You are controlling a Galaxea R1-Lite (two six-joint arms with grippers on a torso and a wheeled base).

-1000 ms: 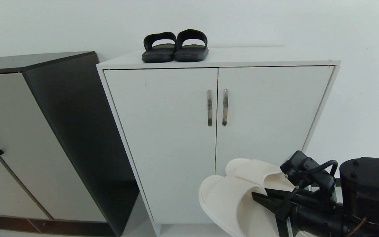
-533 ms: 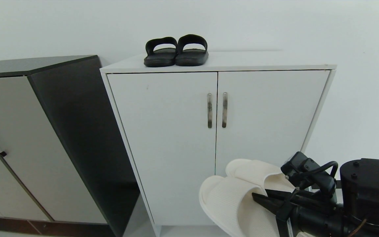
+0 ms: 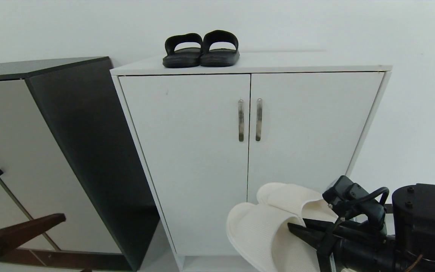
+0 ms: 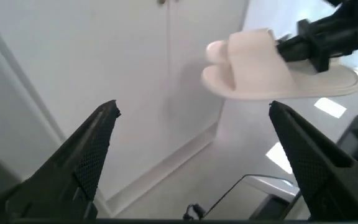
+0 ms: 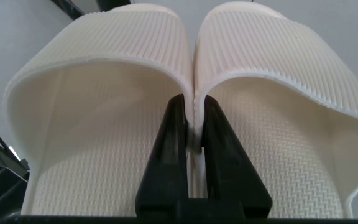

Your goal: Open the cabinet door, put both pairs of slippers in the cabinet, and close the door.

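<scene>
**Cabinet [image 3: 187, 158] shut, cream slippers [image 3: 263, 230] in the right gripper [image 5: 193, 106]**

At the far left, low in the head view, the left gripper [image 4: 192, 109] is seen. Its two fingers are wide apart and hold nothing. The left wrist view looks between them at the lower front of the cabinet.

Next comes a dark cupboard [image 3: 77, 136], which stands just beside the left side of the white cabinet. Both doors of the cabinet are closed. The two metal handles [image 3: 241, 121] stand upright, close together, at the middle seam.

On the cabinet top, toward its left part, the black slippers [image 3: 201, 51] stand side by side and touch each other. Their open ends face the front.

Lower and to the right, in front of the right door, the cream slippers are off the floor. They lie side by side with the toes pointing to the left. The fingers of the right gripper are pressed together on the two inner edges of the pair, where one slipper meets the other. One finger is inside each slipper.
</scene>
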